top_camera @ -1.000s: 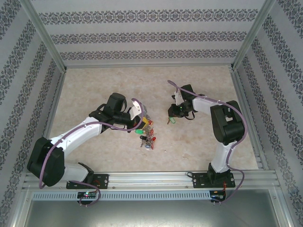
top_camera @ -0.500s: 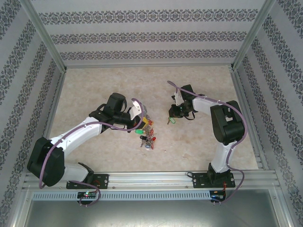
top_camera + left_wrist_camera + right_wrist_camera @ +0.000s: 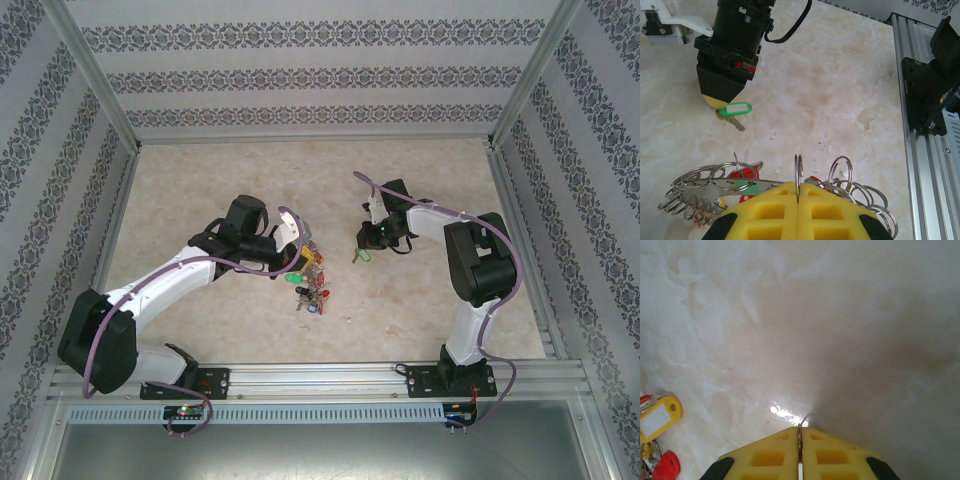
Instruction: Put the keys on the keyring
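**Three Vantages, One Table**

High above and behind the arm bases (image 3: pixel 190 382), looking down on the whole table (image 3: pixel 200 180) from afar. Close over the left gripper (image 3: pixel 798 192), facing across the keyring (image 3: pixel 740 184) toward the right gripper (image 3: pixel 716 102) and green-tagged key (image 3: pixel 734 110), both shared with the overhead. At the right wrist, nearest, staring down past yellow fingers (image 3: pixel 770 452) onto the table.

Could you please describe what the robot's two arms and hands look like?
The left arm and the right arm both have white links between bulky black joint housings, and a purple cable loops along each. The left hand and the right hand have black finger bodies faced with yellow pads moulded with square recesses.
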You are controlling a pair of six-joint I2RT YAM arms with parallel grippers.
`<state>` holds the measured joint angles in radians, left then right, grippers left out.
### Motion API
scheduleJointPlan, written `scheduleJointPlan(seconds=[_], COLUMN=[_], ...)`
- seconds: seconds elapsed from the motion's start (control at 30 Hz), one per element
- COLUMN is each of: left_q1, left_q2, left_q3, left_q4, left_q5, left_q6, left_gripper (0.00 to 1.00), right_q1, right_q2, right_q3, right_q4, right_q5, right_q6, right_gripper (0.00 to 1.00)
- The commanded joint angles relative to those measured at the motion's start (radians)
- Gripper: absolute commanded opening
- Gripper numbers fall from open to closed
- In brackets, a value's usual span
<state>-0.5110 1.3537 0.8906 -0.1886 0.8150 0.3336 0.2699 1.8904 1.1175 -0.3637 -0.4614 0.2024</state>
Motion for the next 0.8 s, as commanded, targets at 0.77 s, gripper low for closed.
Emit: scheduleJointPlan(seconds=[0.77], left_q1=[-0.041], left_q2=[-0.017], left_q3=[0.015], left_q4=[0.073], left_q5=[0.105], left_q6=[0.049], left_gripper=[0.0], right_q1=[0.035], right_q2=[-0.73], right_q3=[-0.42], right_q4=[0.355], right_q5=[-0.205], right_q6=[-0.177], right_gripper=[0.0])
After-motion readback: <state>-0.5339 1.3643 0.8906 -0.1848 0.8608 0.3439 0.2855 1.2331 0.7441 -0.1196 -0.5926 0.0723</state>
